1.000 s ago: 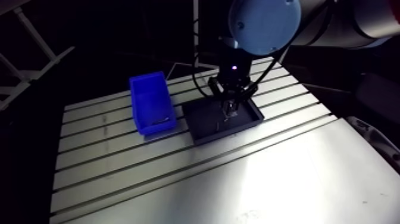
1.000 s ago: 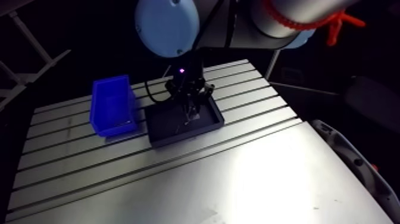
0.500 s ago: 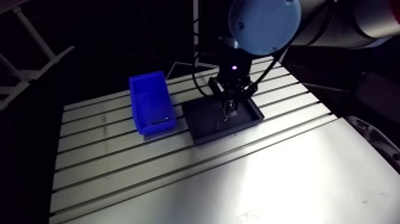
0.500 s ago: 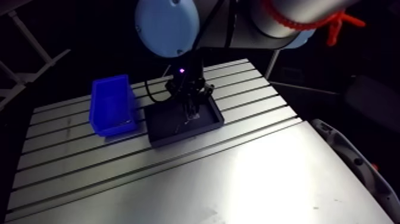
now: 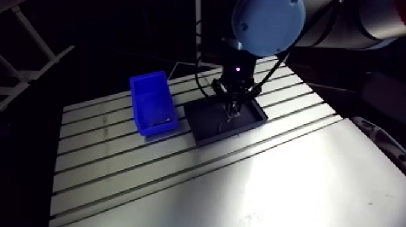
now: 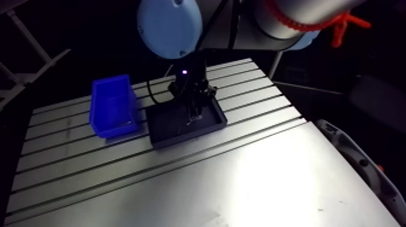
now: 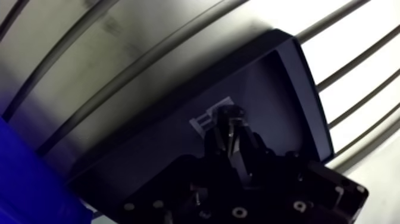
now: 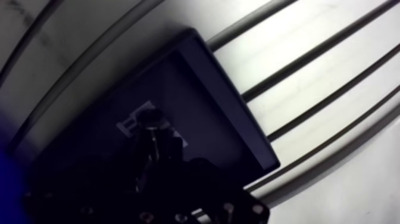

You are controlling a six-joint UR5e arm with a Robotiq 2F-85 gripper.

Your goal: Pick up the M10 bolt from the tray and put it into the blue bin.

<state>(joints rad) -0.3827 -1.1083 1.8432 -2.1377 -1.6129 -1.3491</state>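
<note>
**Bolt pinched, lift barely begun**

Arm view: Against the earlier frames the whole picture has slid slightly, so the camera moved with the arm. The gripper (image 5: 232,110) has hardly shifted over the tray (image 5: 232,134), at most a touch higher. My read is that the grasp is made and the carry to the bin is only just starting. The tray is shallow, dark and matte, with a low raised rim. The blue bin (image 5: 152,102) stands just beside the tray. It is glossy plastic with tall walls, open on top, and a thin item I can't identify lies on its floor. Tray and bin both sit on the ribbed, slotted aluminium table (image 5: 181,175).

Wrist view: The fingers (image 7: 219,136) are drawn close together. The bolt (image 7: 233,113) is between their tips, showing a dark, rounded metal head, and it looks clamped. It is over the tray floor, by a pale label (image 7: 205,121). I can't tell whether it has cleared the floor. Nothing of it has reached the bin.
</note>
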